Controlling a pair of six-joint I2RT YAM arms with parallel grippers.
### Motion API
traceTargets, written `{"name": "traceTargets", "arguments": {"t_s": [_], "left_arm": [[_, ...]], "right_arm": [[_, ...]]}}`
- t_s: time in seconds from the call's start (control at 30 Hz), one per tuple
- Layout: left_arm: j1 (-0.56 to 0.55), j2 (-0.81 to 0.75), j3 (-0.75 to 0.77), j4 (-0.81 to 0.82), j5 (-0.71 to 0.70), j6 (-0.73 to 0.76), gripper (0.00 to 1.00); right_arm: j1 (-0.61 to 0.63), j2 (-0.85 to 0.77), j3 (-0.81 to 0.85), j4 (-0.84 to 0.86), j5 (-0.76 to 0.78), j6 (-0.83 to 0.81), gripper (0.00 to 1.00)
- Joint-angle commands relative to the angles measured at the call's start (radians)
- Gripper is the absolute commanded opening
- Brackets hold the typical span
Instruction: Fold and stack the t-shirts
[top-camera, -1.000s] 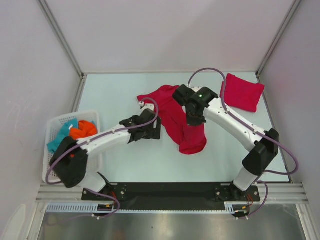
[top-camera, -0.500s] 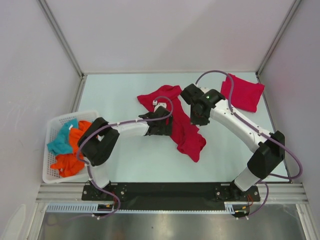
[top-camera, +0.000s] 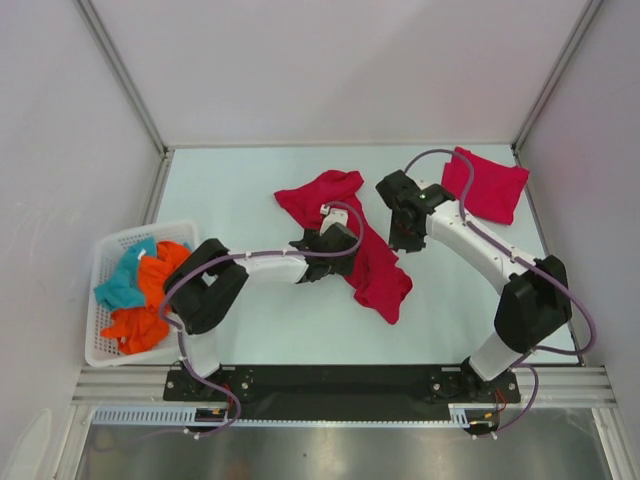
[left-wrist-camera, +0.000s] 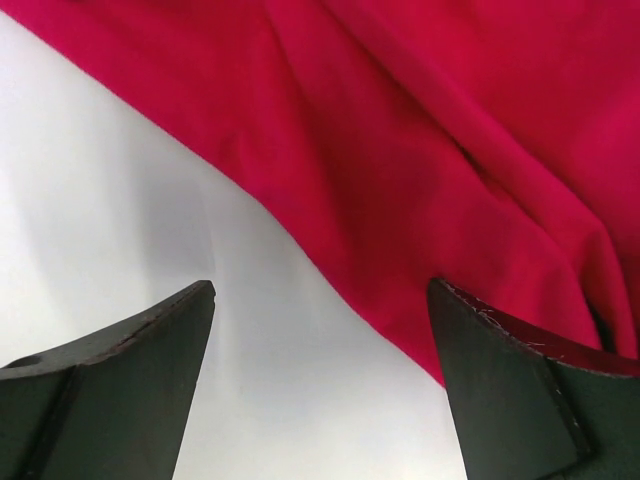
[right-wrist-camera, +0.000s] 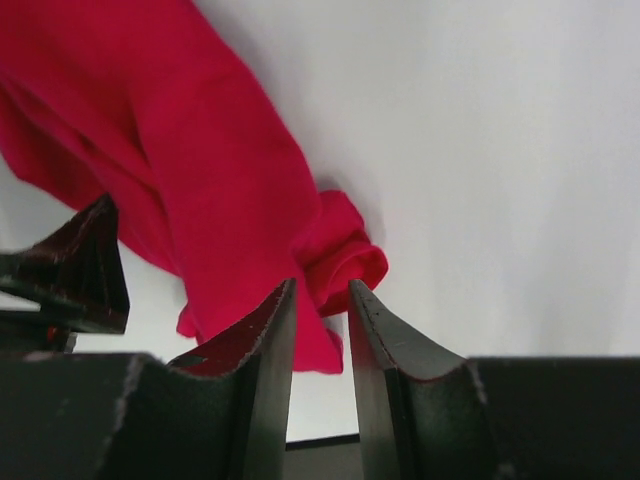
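Two t-shirts are listed, both crimson-red and plain.

Item 1: crumpled t-shirt (top-camera: 365, 262). It is laid unfolded across the middle of the table (top-camera: 230, 190), running as a wrinkled band from the far left down toward the near right. One bunched end is seen at the far side and a rounded end nearer the arm bases. In the left wrist view its edge (left-wrist-camera: 400, 200) is seen slanting across the pale surface.

Item 2: folded t-shirt (top-camera: 486, 185). It is placed flat at the far right corner of the table, well apart from item 1.

Item 3: left gripper (top-camera: 345, 250). It is positioned low at the left edge of the crumpled t-shirt, with its jaws spread wide. In the wrist view (left-wrist-camera: 320, 385) nothing is clamped; bare table and the shirt's edge are seen between the fingers (left-wrist-camera: 130, 390).

Item 4: right gripper (top-camera: 403, 238). It is positioned just beside the right edge of the crumpled t-shirt. In its own view (right-wrist-camera: 322, 330) the jaws are parted by a narrow gap only; a rolled end of red cloth is seen lying beyond the gap, not pinched.

Item 5: white basket (top-camera: 105, 250). It is set at the table's left edge and is filled with teal cloth (top-camera: 122, 282) and orange cloth (top-camera: 150, 305).
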Motion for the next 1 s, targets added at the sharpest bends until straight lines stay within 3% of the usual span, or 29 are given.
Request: {"name": "traceTargets", "arguments": {"t_s": [0.0, 0.43, 0.73, 0.97], "left_arm": [[-0.011, -0.037, -0.033, 0.163, -0.067, 0.049, 0.93], [-0.022, -0.165, -0.108, 0.102, -0.094, 0.023, 0.93], [-0.013, -0.302, -0.102, -0.048, -0.141, -0.014, 0.93], [0.049, -0.4, -0.114, -0.152, -0.063, -0.072, 0.93]], "right_arm": [[-0.033, 0.05, -0.011, 0.088, 0.019, -0.015, 0.32], [-0.089, 0.294, -0.109, 0.237, 0.022, -0.029, 0.28], [-0.035, 0.203, -0.258, 0.22, -0.019, -0.006, 0.26], [0.137, 0.064, -0.382, 0.13, -0.064, 0.111, 0.26]]}}
